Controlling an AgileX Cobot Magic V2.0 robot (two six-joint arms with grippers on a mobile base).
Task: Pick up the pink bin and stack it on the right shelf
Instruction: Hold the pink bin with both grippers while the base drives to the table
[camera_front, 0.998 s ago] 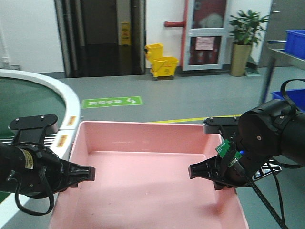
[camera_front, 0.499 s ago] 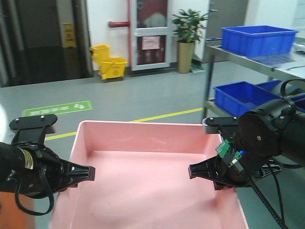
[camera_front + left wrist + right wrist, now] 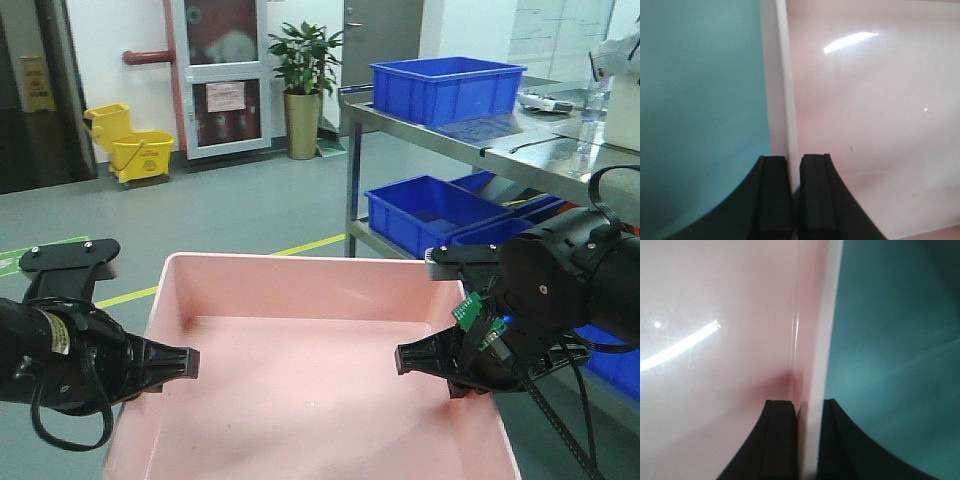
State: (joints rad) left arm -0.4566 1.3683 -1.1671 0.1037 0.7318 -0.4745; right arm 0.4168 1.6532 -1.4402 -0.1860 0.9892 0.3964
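Front-facing view: pink bin (image 3: pixel 310 400) carried between both pincers above the floor (image 3: pixel 230 215), hollow side up, near end cut off by the bottom of the picture.
Left pincer (image 3: pixel 186 363): closed on the bin's left wall, about halfway along it; in the left wrist view (image 3: pixel 794 197) one finger outside the wall, one inside, pale rim pinched between them.
Right pincer (image 3: pixel 404 358): closed on the bin's right wall, opposite the left one; in the right wrist view (image 3: pixel 807 440) rim squeezed between an inner and an outer finger.
Bin against pincers: floor of the bin between the two sets of fingertips, far wall ahead of both, walls sloping outward toward each arm.
Right shelf (image 3: pixel 560 160): ahead and to the right of the right pincer, well apart from the bin; blue crate (image 3: pixel 447 88) on the top tier, second blue crate (image 3: pixel 425 212) on a lower tier, more blue behind the right arm.
Edges: bin's far right corner nearest the shelf's front post; shelf's top tier higher than the bin's rim.
Open room: stretch of green floor between the bin's far wall and the post, crossed by a yellow line (image 3: pixel 300 247); broad floor ahead of the left pincer.
Far background: potted plant (image 3: pixel 303 85) and yellow mop bucket (image 3: pixel 125 145) by the wall, far beyond both pincers.
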